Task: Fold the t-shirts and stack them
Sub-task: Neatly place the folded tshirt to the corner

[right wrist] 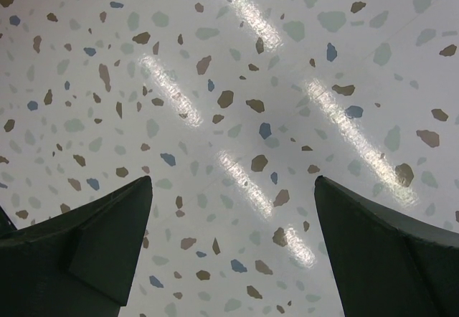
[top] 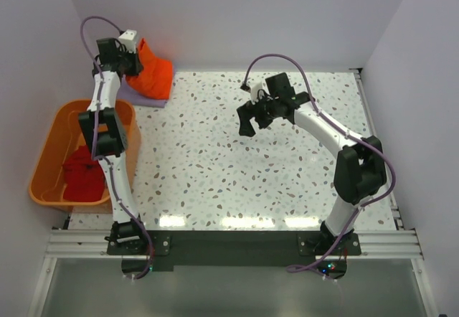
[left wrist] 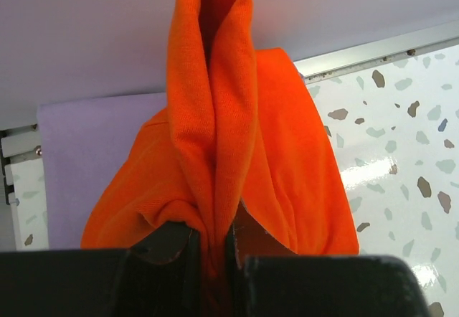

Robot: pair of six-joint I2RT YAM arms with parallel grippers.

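Note:
The bright orange t-shirt [top: 152, 77] hangs bunched at the table's far left corner, over the pale lavender t-shirt [top: 147, 98] that lies flat beneath it. My left gripper [top: 131, 59] is shut on a fold of the orange shirt [left wrist: 215, 138], lifting it; the lavender shirt [left wrist: 93, 159] shows behind. The darker red t-shirt [top: 82, 177] lies crumpled in the orange tub [top: 50, 152]. My right gripper [top: 249, 125] is open and empty above the table's middle; in the right wrist view its gap [right wrist: 233, 181] shows only bare table.
The orange plastic tub stands on the table's left side. The speckled table [top: 251, 166] ends at walls behind and at both sides. A metal rail [left wrist: 373, 51] runs along the far edge.

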